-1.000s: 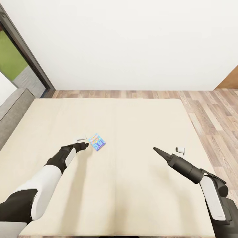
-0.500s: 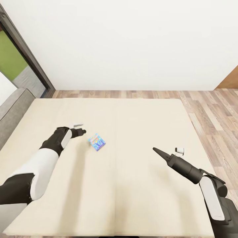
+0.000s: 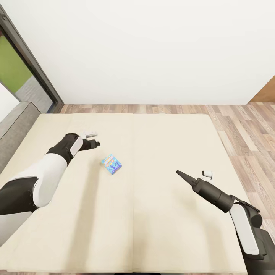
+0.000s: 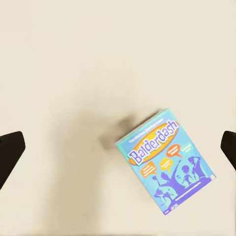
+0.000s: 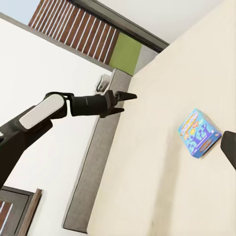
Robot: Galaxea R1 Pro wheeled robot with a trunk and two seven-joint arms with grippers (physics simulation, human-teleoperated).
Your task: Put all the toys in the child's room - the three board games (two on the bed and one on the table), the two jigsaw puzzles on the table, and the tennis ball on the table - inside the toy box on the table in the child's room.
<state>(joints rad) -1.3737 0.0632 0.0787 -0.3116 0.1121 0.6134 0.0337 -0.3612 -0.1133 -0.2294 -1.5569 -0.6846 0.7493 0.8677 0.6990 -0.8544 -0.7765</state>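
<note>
Small blue board game flat on bed. Left claw released, empty, hovering nearby. Right claw open, empty.

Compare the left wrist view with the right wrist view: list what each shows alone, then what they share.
Left wrist view alone: the cover lettering "Balderdash" on the small blue board game, seen from straight above. Right wrist view alone: the left tool, its fingers parted, raised above the bed with nothing in it, plus the grey headboard and the window frame. Both share: the game lying flat on the beige bed.
</note>
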